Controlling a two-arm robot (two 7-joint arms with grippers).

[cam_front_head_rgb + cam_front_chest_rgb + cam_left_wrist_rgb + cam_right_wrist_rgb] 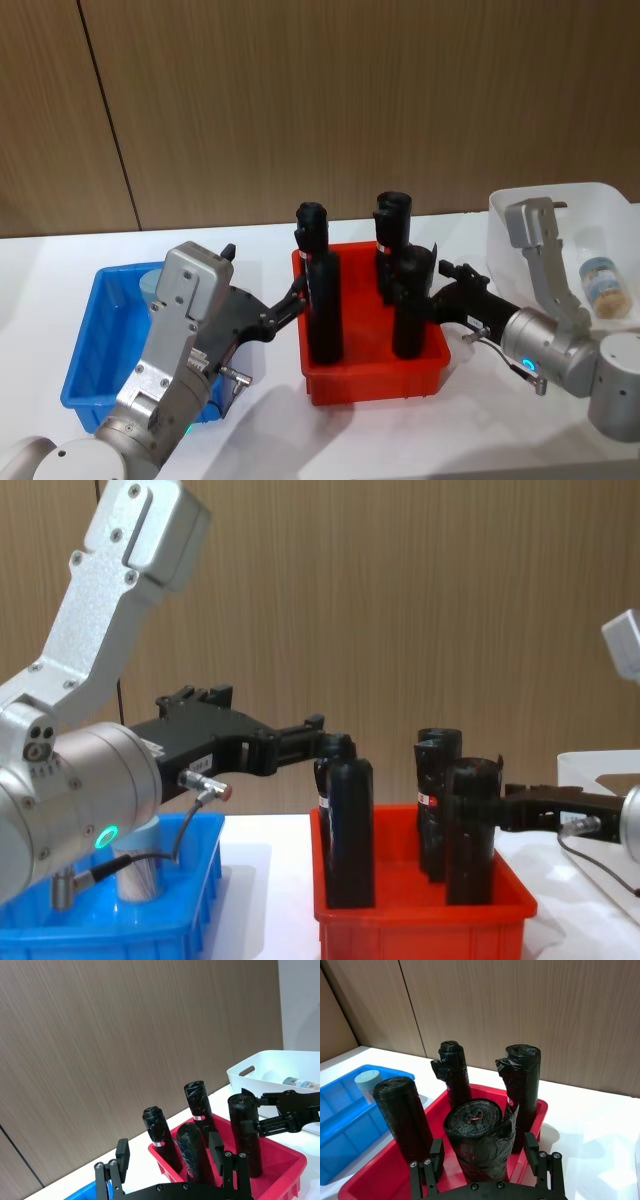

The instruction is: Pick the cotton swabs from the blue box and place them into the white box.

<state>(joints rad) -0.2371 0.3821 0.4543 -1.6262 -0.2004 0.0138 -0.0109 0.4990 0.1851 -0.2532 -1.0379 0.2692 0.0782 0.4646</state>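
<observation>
One cotton swab tub (155, 283) with a pale lid stands in the blue box (90, 340) at the left, also seen from the chest (140, 872). A second tub (605, 285) lies inside the white box (600, 205) at the right. My left gripper (295, 300) hangs open and empty above the blue box's right edge, pointing at the red bin. My right gripper (448, 278) is open at the red bin's right side, its fingertips close to a black roll (408, 305), with nothing held. The wrist view shows the left fingers (122, 1157) spread wide.
A red bin (375, 375) with several tall black rolls (322, 300) stands between the two boxes, right between both grippers. The wooden wall runs behind the white table. Bare table lies in front of the red bin.
</observation>
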